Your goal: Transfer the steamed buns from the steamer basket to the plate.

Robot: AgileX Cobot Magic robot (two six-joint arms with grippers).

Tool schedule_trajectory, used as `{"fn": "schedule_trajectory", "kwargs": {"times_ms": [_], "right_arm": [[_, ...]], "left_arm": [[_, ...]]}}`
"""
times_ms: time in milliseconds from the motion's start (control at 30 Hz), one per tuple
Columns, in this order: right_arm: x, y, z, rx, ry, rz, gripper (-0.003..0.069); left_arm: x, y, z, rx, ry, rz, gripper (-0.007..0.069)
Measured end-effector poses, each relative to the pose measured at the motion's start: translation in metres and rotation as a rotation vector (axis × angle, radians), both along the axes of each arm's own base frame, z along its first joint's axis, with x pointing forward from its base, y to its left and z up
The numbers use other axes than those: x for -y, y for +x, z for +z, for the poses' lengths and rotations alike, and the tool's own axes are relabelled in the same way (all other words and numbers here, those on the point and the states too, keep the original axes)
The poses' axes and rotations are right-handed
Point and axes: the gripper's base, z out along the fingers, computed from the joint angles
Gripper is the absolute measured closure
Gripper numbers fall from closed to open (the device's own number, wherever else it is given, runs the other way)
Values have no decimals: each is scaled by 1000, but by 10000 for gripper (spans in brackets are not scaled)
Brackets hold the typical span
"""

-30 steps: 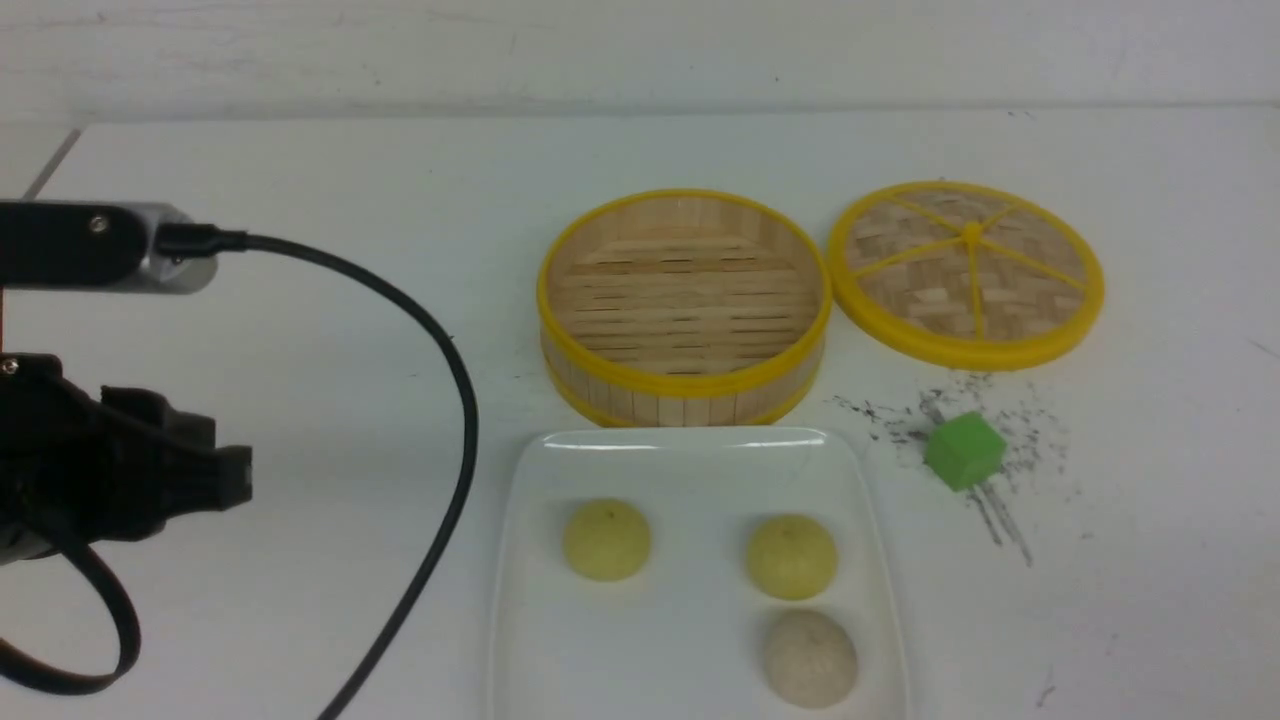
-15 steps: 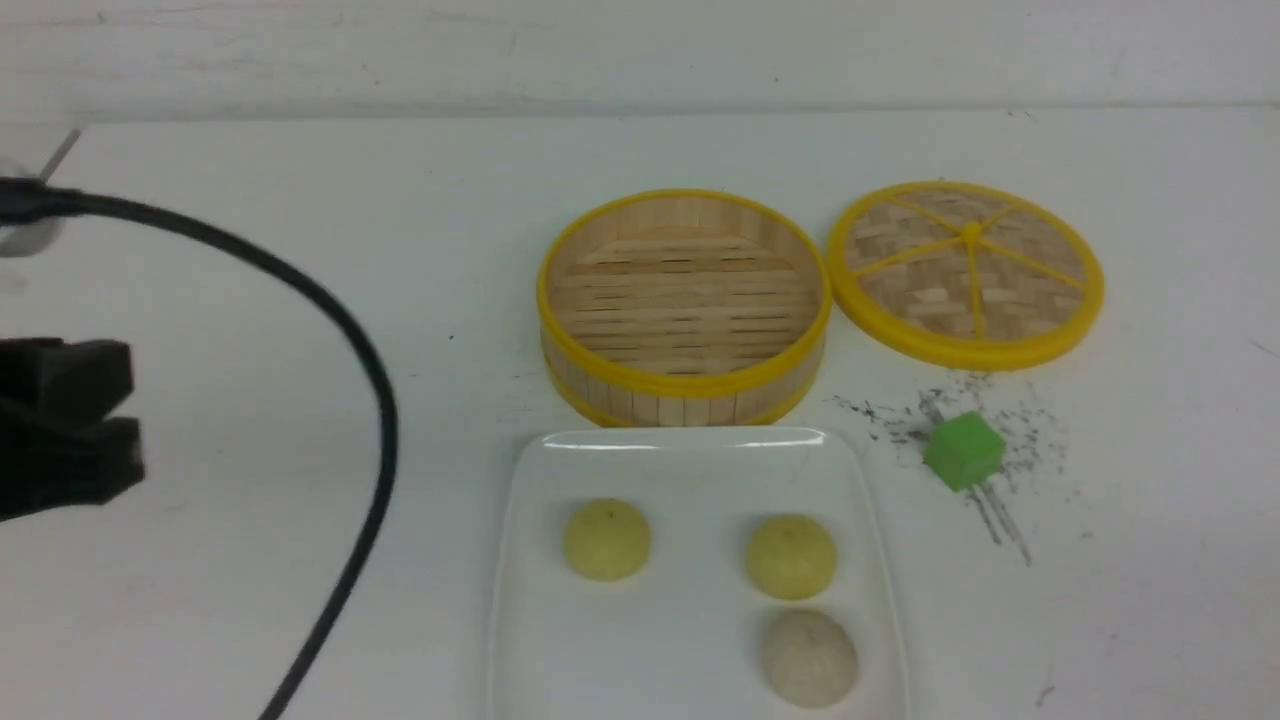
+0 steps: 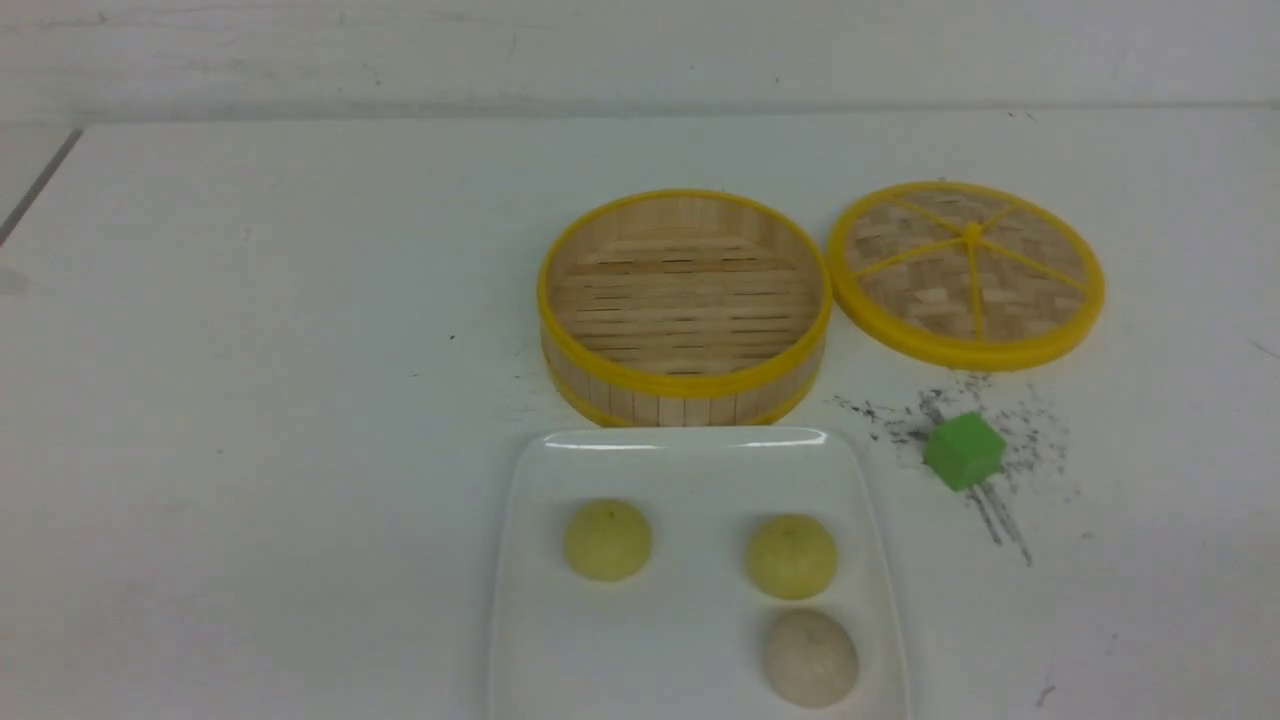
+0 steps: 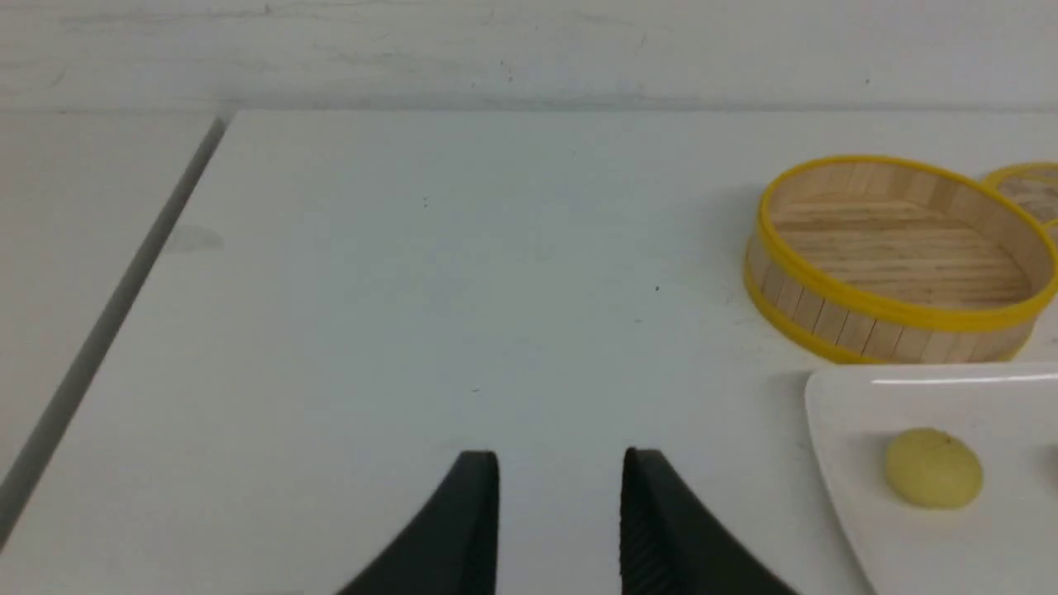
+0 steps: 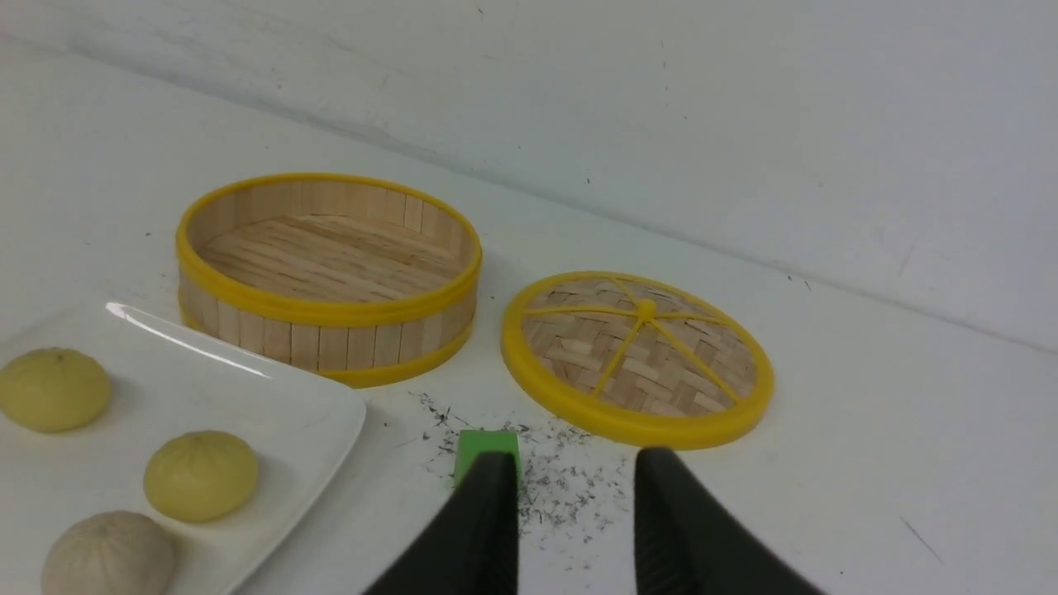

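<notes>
Three steamed buns lie on the white plate: a pale yellow one at its left, a pale yellow one at its right, and an off-white one nearest the front. The steamer basket stands empty just behind the plate. No arm shows in the front view. My left gripper is open and empty above bare table, left of the plate and basket. My right gripper is open and empty, right of the plate, in front of the scuffed patch.
The flat woven lid lies right of the basket. A green cube sits on a dark scuffed patch right of the plate; in the right wrist view the cube is partly behind one finger. The table's left edge borders a gap.
The left arm and its cable have withdrawn leftward out of the front view. The buns, plate, basket, lid and cube have not moved.
</notes>
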Motion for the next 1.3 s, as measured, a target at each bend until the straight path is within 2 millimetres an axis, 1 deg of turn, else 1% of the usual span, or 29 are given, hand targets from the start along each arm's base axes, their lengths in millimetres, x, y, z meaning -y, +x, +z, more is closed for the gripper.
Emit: {"fn": "schedule_trajectory", "kwargs": {"times_ms": [100, 167, 233, 300, 433, 500, 600, 800, 1033, 1300], "right_arm": [[0, 0, 0, 0, 0, 0, 424], [0, 0, 0, 0, -1, 0, 423], [0, 0, 0, 0, -1, 0, 423], [0, 0, 0, 0, -1, -1, 420], [0, 0, 0, 0, -1, -1, 420], [0, 0, 0, 0, -1, -1, 420], [0, 0, 0, 0, -1, -1, 420], [0, 0, 0, 0, -1, -1, 419], [0, 0, 0, 0, -1, -1, 419], [0, 0, 0, 0, -1, -1, 419]], "left_arm": [[-2, -5, -5, 16, 33, -8, 382], [2, 1, -21, 20, 66, -32, 382], [4, 6, -29, 11, 69, -43, 382], [12, 18, -47, -10, 62, -75, 382], [22, 34, -65, 36, 24, -117, 384], [23, 36, -69, 46, 24, -120, 384], [26, 44, -82, 52, 41, -127, 384], [27, 45, -83, 76, 42, -133, 384], [26, 45, -86, 39, 60, -121, 384], [23, 46, -86, 45, 99, -104, 384]]}}
